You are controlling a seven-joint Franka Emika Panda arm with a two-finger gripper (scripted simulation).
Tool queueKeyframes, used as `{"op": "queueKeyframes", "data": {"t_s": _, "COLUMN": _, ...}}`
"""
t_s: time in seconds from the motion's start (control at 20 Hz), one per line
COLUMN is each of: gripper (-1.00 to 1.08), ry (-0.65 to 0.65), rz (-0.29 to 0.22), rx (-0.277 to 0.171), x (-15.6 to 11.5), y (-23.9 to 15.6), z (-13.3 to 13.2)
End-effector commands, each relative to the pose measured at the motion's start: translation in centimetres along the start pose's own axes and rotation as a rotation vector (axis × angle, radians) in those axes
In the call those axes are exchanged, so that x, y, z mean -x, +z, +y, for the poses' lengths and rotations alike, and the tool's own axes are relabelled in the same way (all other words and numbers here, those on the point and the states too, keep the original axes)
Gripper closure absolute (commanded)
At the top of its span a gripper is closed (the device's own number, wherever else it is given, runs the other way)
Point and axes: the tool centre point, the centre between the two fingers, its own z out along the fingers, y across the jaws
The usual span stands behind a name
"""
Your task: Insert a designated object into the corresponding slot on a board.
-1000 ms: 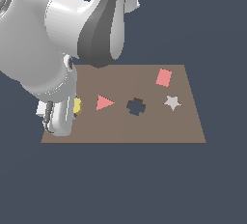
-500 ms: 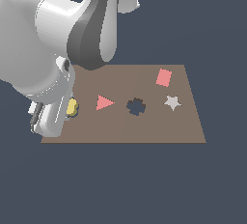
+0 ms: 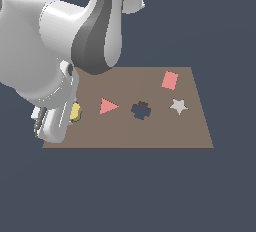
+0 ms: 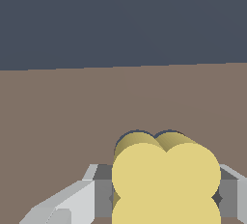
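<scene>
One step done: small yellow lobed block (image 4: pixel 165 182) pinched in claw (image 4: pixel 166 196), poised over flat brown board (image 3: pixel 150 136) at exterior view's left edge. Left: lower it, seat in lobed slot right beneath, left of red triangle.

The arm (image 3: pixel 60 56) bends low at the exterior view's left, its gripper (image 4: pixel 164 194) pointing down, fingers (image 4: pixel 103 189) clamped on the block (image 4: pixel 164 179).
</scene>
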Motion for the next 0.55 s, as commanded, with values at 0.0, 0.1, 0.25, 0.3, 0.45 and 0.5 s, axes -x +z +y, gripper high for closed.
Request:
{"op": "queueKeyframes", "data": {"t_s": 0.0, "gripper": 1.08, "ry": -0.001, "rz": 0.0, "rx": 0.0, "x": 0.02, "y": 0.37, "z": 0.01}}
{"op": "queueKeyframes", "data": {"t_s": 0.1, "gripper": -0.92, "ry": -0.001, "rz": 0.0, "rx": 0.0, "x": 0.02, "y": 0.37, "z": 0.01}}
{"op": "queueKeyframes", "data": {"t_s": 0.25, "gripper": -0.92, "ry": -0.001, "rz": 0.0, "rx": 0.0, "x": 0.02, "y": 0.37, "z": 0.01}}
{"op": "queueKeyframes", "data": {"t_s": 0.3, "gripper": -0.92, "ry": -0.001, "rz": 0.0, "rx": 0.0, "x": 0.02, "y": 0.37, "z": 0.01}}
{"op": "queueKeyframes", "data": {"t_s": 0.45, "gripper": -0.92, "ry": -0.001, "rz": 0.0, "rx": 0.0, "x": 0.02, "y": 0.37, "z": 0.01}}
{"op": "queueKeyframes", "data": {"t_s": 0.5, "gripper": -0.92, "ry": -0.001, "rz": 0.0, "rx": 0.0, "x": 0.02, "y": 0.37, "z": 0.01}}
